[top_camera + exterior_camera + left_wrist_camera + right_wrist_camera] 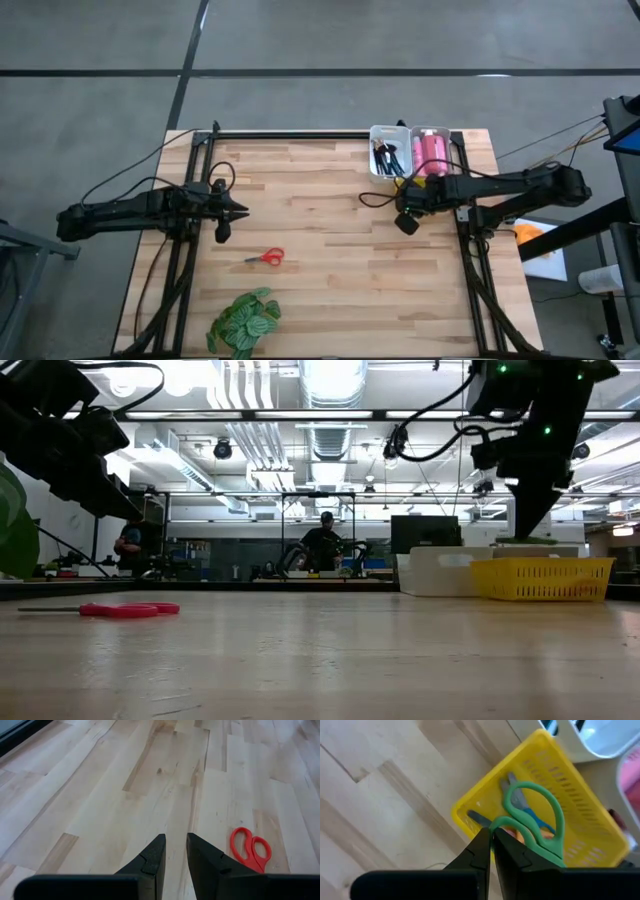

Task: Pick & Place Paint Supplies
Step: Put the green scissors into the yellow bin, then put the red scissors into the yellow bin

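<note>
My right gripper [491, 837] hangs over a yellow basket [580, 795] by the table's far right corner and is shut on green-handled scissors [535, 820]. Blue and orange scissors handles [542, 825] lie in the basket beneath. In the low view the gripper [528, 530] points down just above the basket [543, 578]. Red scissors [268, 258] lie flat on the table's near middle, also seen in the left wrist view as red scissors [250, 849]. My left gripper [240, 211] waits left of centre, slightly open and holding nothing, with the red scissors on its near side. My right gripper pinches the green scissors by the rim of one handle loop [499, 824] between its two fingers, coming from above and pointing down. The scissors are lifted clear and sit above the basket, their grey blades [512, 787] pointing away from the fingers.
Two white bins stand at the far edge: one with dark brushes [388, 155], one with pink tubes [432, 150]. A green leafy plant [245, 320] lies at the near edge. Bare wood spans the table's middle. People stand in the room beyond.
</note>
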